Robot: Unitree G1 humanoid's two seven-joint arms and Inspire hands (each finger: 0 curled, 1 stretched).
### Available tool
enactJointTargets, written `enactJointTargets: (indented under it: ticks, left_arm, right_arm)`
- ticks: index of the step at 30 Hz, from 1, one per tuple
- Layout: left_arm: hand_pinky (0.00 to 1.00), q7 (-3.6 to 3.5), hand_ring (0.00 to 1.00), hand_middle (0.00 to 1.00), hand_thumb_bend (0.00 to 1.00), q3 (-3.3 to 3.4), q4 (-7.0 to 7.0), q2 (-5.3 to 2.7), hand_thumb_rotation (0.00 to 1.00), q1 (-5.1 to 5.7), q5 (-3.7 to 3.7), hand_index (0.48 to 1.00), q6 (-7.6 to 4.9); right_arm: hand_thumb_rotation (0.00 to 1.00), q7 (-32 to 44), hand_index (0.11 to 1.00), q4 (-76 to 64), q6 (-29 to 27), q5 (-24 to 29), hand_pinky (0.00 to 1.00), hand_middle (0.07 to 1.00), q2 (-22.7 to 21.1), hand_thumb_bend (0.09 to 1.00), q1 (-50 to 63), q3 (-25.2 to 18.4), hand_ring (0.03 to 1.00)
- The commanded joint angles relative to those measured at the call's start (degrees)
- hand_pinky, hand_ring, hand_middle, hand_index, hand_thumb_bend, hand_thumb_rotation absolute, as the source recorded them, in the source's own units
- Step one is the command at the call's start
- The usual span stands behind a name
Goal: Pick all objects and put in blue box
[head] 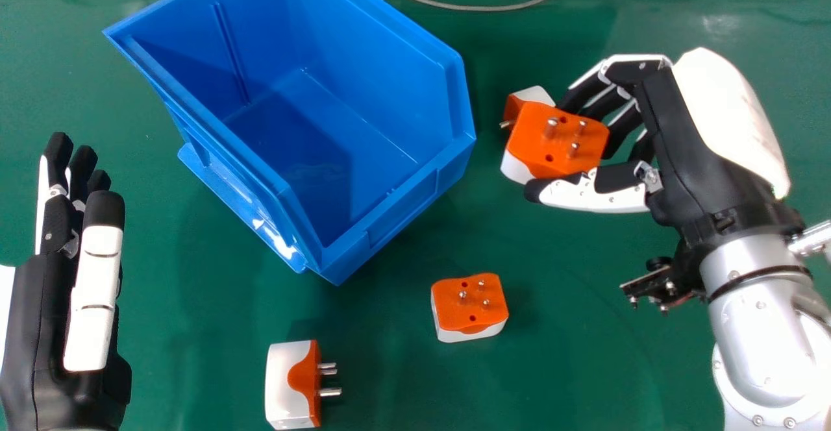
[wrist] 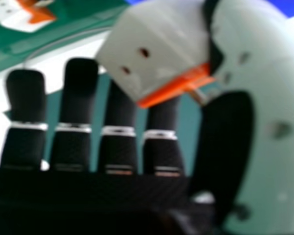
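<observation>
Orange-and-white plug adapter [head: 559, 140] clamped in the right hand's [head: 688, 139] fingers near the blue box [head: 389, 100], left hand's [head: 39, 314] fingers straight.

On the counter [head: 584, 353], the box [head: 389, 67] stood between the left robot hand [head: 39, 327] and the right robot hand [head: 688, 139], which held one adapter [head: 542, 148] right of the box. A second adapter [head: 469, 304] lay before the box, with a third adapter [head: 285, 385] nearer and farther left.
</observation>
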Motion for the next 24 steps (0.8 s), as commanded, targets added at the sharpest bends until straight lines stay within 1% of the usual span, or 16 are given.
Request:
enactJointTargets:
  ticks: [1, 4, 6, 7, 8, 10, 13, 15, 17, 20, 22, 24]
  left_arm:
    - [1.00, 0.00, 1.00, 1.00, 0.69, 0.53, -0.23, 0.36, 0.80, -0.01, 0.08, 1.000, -0.67]
    - [1.00, 0.11, 1.00, 1.00, 0.68, 0.35, -0.39, 0.30, 0.80, -0.02, 0.34, 1.000, -0.51]
    - [1.00, -0.08, 1.00, 1.00, 0.68, 0.30, -0.15, 0.32, 0.80, -0.17, 0.27, 1.000, -0.84]
    - [1.00, -0.18, 1.00, 1.00, 0.68, 0.30, 0.08, 0.36, 0.80, -0.30, 0.29, 1.000, -1.09]
    - [1.00, -0.55, 1.00, 1.00, 0.68, 0.31, 0.56, 0.52, 0.80, -0.50, 0.30, 1.000, -1.71]
    - [1.00, -0.87, 1.00, 1.00, 0.68, 0.25, 1.10, 0.62, 0.80, -0.74, 0.43, 1.000, -2.42]
    - [1.00, -0.71, 1.00, 1.00, 0.67, 0.16, 1.65, 0.42, 0.81, -1.03, 0.83, 1.000, -2.99]
    - [1.00, -0.68, 1.00, 1.00, 0.67, 0.00, 1.70, 0.30, 0.81, -1.07, 0.88, 1.000, -3.14]
    - [1.00, -0.90, 1.00, 1.00, 0.67, -0.15, 1.97, 0.27, 0.81, -1.22, 0.81, 1.000, -3.51]
    - [0.99, -1.16, 0.99, 1.00, 0.67, -0.42, 1.92, 0.24, 0.81, -1.20, 0.74, 1.000, -3.59]
    - [0.99, -1.56, 0.99, 1.00, 0.65, -0.45, 2.31, 0.28, 0.81, -1.35, 0.32, 1.000, -3.65]
    - [0.99, -1.86, 1.00, 1.00, 0.65, -0.52, 2.71, 0.14, 0.81, -1.51, -0.18, 1.000, -3.71]
  right_arm:
    - [0.00, 0.61, 0.532, -2.77, -0.81, 0.60, 0.28, 0.498, 0.82, 0.487, -0.88, -0.83, 0.412]
    - [0.00, 0.45, 0.538, -3.00, -2.57, 1.08, 0.28, 0.496, 1.13, 0.486, -0.95, -0.30, 0.405]
    - [0.00, 0.76, 0.538, -3.09, -3.02, 1.60, 0.28, 0.496, 1.71, 0.486, -1.18, -0.03, 0.405]
    - [0.00, 0.98, 0.541, -3.14, -3.09, 1.70, 0.27, 0.494, 2.06, 0.485, -1.41, 0.27, 0.401]
    - [0.00, 1.05, 0.541, -3.19, -3.24, 1.90, 0.27, 0.494, 2.46, 0.485, -1.62, 0.55, 0.401]
    - [0.00, 0.50, 0.541, -2.99, -4.78, 3.07, 0.27, 0.491, 2.96, 0.485, -1.90, 1.02, 0.396]
    - [0.00, 1.00, 0.543, -2.48, -5.77, 4.77, 0.27, 0.486, 3.92, 0.484, -2.53, 1.54, 0.390]
    - [0.00, 1.31, 0.543, -1.86, -6.05, 5.21, 0.27, 0.481, 4.18, 0.484, -3.22, 2.11, 0.387]
    - [0.00, 1.29, 0.543, -0.94, -6.30, 5.27, 0.27, 0.481, 4.64, 0.484, -4.07, 2.88, 0.387]
    - [0.00, 0.97, 0.543, 0.58, -6.74, 6.07, 0.26, 0.478, 5.59, 0.483, -5.34, 3.68, 0.385]
    - [0.00, 0.15, 0.546, 1.91, -7.48, 6.77, 0.27, 0.472, 6.21, 0.483, -6.09, 4.08, 0.384]
    - [0.00, -0.79, 0.547, 3.78, -8.68, 7.14, 0.27, 0.470, 6.64, 0.484, -7.19, 4.67, 0.384]
